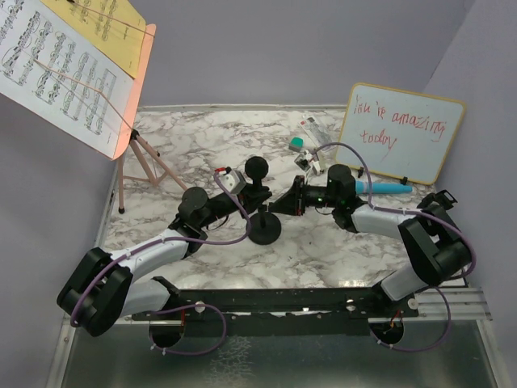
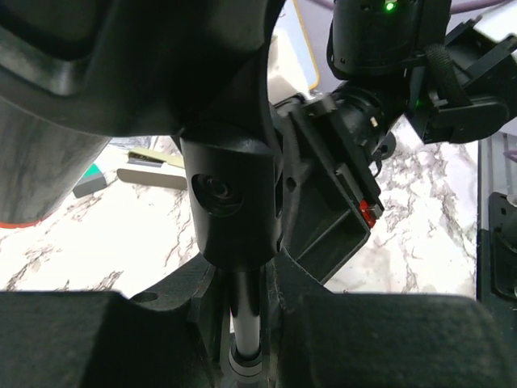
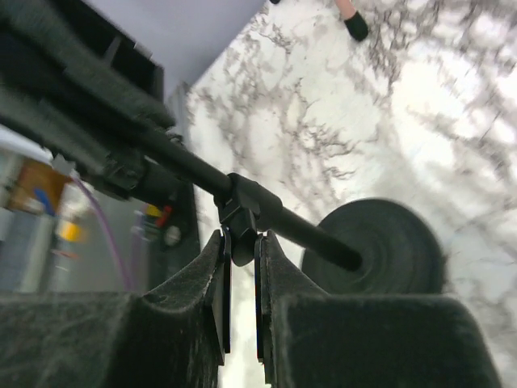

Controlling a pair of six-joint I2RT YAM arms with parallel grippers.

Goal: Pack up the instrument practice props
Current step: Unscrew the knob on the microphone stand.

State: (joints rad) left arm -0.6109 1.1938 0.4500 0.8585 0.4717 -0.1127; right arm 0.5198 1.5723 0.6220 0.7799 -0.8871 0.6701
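Music rack (image 1: 136,89) stands far left, at the rear. My left tool (image 2: 242,327) is clamped on the mic pole (image 3: 299,230), upper shaft, mid surface (image 1: 323,242). My right tool (image 3: 241,275) pinches the same pole's collar. Blue microphone (image 1: 388,187) lies right, beside the whiteboard (image 1: 401,133).

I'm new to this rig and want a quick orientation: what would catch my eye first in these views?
The pink music rack on tripod legs looms at far left, printed sheet-music pages on it. At the centre of the marble table the left gripper and right gripper both clamp one black round-based mic pole. At far right stands a wood-framed whiteboard with red writing, a blue microphone lying before it.
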